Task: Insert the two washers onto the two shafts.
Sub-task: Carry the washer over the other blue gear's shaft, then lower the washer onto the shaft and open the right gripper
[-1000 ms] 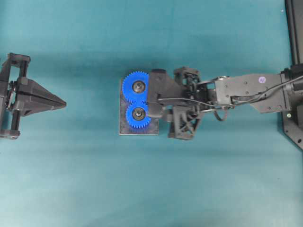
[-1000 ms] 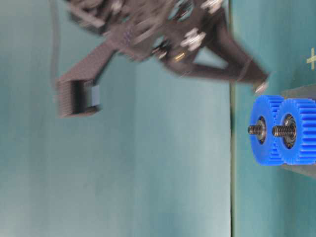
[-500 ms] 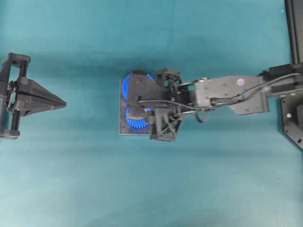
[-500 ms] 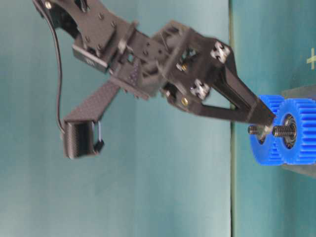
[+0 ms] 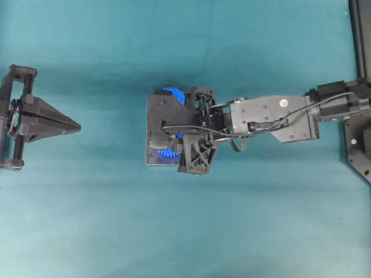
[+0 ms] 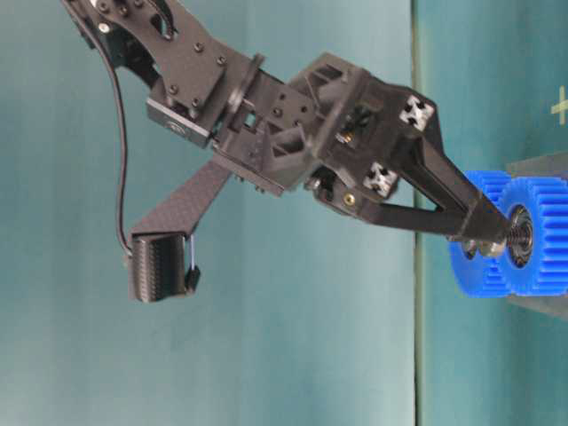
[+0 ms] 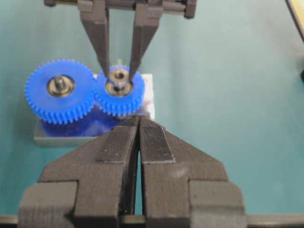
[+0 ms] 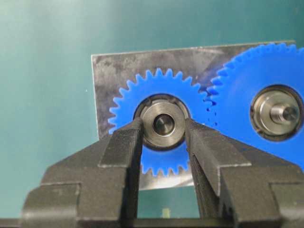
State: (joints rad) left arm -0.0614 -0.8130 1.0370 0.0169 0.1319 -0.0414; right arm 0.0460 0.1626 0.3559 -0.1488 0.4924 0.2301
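In the right wrist view my right gripper [image 8: 163,128] is shut on the metal washer [image 8: 164,139]. It holds the washer centred over the shaft [image 8: 163,125] of the smaller blue gear [image 8: 152,88], and the shaft tip shows through the hole. The larger blue gear [image 8: 242,95] with its own shaft [image 8: 284,114] meshes at the right. Both gears sit on a grey plate [image 8: 118,66]. In the table-level view the fingertips [image 6: 479,235] are at the shaft end. My left gripper [image 7: 139,118] is shut and empty, far left in the overhead view [image 5: 78,126].
The right arm [image 5: 278,116] reaches across from the right and covers most of the gears [image 5: 174,94] and plate [image 5: 149,159] from overhead. A teal mat [image 5: 185,231] covers the table. A dark frame [image 5: 359,35] stands at the right edge.
My right gripper has moved left and down from beside the gears onto the smaller gear's shaft, carrying the washer. The left arm has not moved.
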